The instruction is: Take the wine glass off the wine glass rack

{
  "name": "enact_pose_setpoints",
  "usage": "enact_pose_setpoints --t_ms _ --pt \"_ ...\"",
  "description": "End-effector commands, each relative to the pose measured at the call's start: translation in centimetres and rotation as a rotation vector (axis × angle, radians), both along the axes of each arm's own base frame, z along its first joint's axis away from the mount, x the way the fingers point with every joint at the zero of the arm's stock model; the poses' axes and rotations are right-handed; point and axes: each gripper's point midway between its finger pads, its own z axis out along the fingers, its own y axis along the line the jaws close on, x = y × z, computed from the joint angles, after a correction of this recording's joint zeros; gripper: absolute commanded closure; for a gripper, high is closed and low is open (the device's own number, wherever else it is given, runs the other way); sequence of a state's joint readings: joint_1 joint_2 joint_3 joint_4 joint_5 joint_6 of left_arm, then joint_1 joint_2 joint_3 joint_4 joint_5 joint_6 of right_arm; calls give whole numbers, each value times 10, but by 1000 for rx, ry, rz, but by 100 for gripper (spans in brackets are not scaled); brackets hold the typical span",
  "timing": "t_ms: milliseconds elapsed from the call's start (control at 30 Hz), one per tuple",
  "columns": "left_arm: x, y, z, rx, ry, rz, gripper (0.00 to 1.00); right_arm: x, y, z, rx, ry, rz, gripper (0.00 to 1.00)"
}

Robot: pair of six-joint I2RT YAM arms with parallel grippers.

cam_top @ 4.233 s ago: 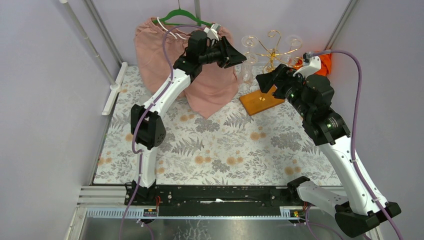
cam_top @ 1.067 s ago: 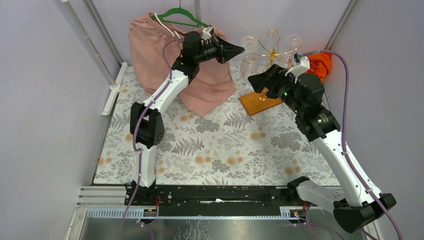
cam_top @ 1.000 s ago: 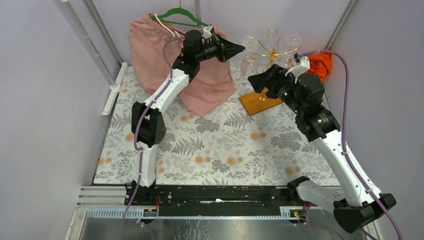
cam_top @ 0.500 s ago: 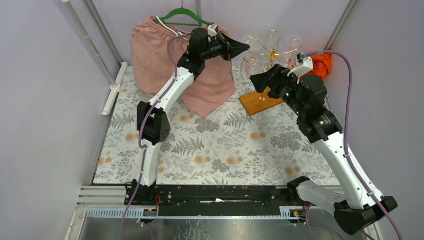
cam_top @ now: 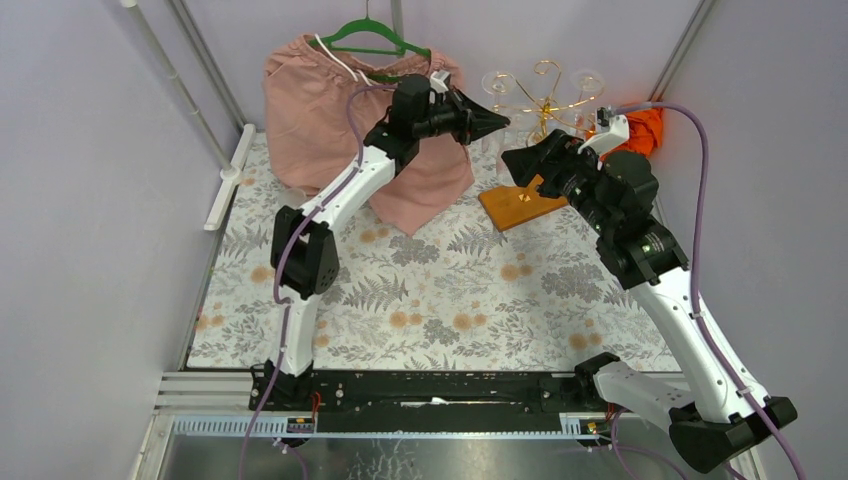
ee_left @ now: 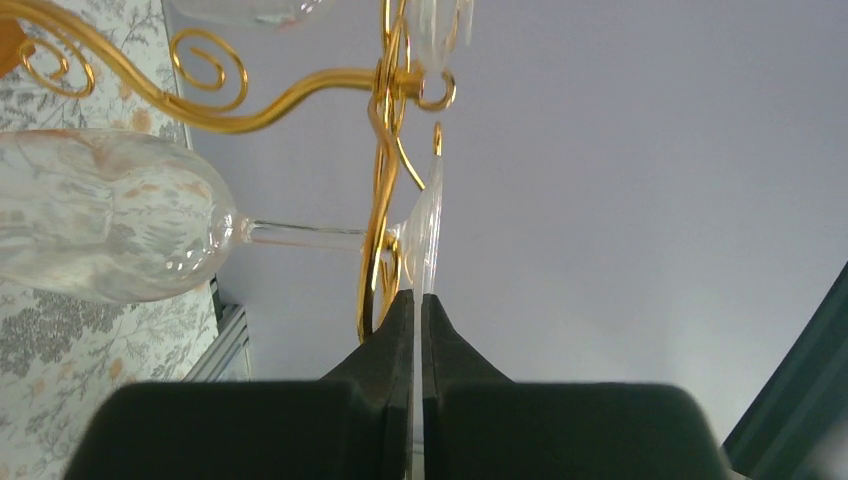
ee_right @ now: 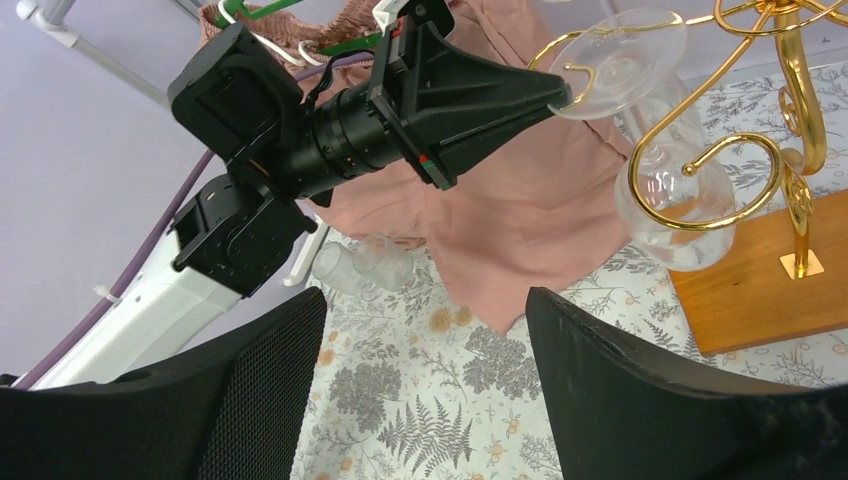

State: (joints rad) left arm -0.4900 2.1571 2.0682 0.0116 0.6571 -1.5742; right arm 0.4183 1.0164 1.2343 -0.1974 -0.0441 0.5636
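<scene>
1. The left gripper (ee_right: 555,92) reaches out past the pink fabric garment on a green hanger (cam_top: 320,110), as it did four seconds ago, and across to the thin gold wire wine glass rack (cam_top: 545,95). In the last half second it has dropped slightly towards the rack's near arm.
2. Its jaws are now pinched on the rim of the flat foot of a clear stemmed wine glass (ee_left: 110,215). In the left wrist view the disc runs edge-on between the two black fingers (ee_left: 385,330).
3. The wine glass is not yet off the rack. It hangs bowl-down from a curled arm, and the gold wire loops round the stem just beside the foot.
4. The right gripper (ee_right: 425,300) has barely shifted. It hangs spread wide and holds nothing, well above the rack's flat orange-brown wooden base (cam_top: 522,200).
5. With the grasp apparently made, the likely next step is sliding the foot out along the curl. A thin rim pinch could slip, or it could tug the light stand.
6. A second clear glass (ee_right: 365,262) lies on the floral-patterned table cover (cam_top: 450,290) near the garment's hem.
</scene>
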Motion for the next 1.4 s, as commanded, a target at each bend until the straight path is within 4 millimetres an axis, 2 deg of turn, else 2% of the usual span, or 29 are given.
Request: enact_pose_setpoints --t_ms 0,133,467,767,933,1167,1233,1367 --pt "-22 5 17 -8 -33 -15 100 -5 0 12 27 -40 8 19" --pt "-30 10 15 -2 -34 -12 100 -6 3 11 39 -34 24 20" --pt "-58 30 28 12 -75 5 100 -9 10 11 67 -23 59 20" --pt "-100 70 45 72 -182 45 100 -13 23 13 121 -18 130 20" --pt "-120 95 51 184 -271 86 100 -16 37 16 173 -14 202 20" --pt "-119 125 43 472 -422 167 100 -21 40 27 196 -36 229 21" --pt "-125 125 45 454 -434 148 100 -21 40 28 198 -38 228 21" --pt "-140 119 68 278 -446 91 100 -19 40 27 227 -44 225 21"
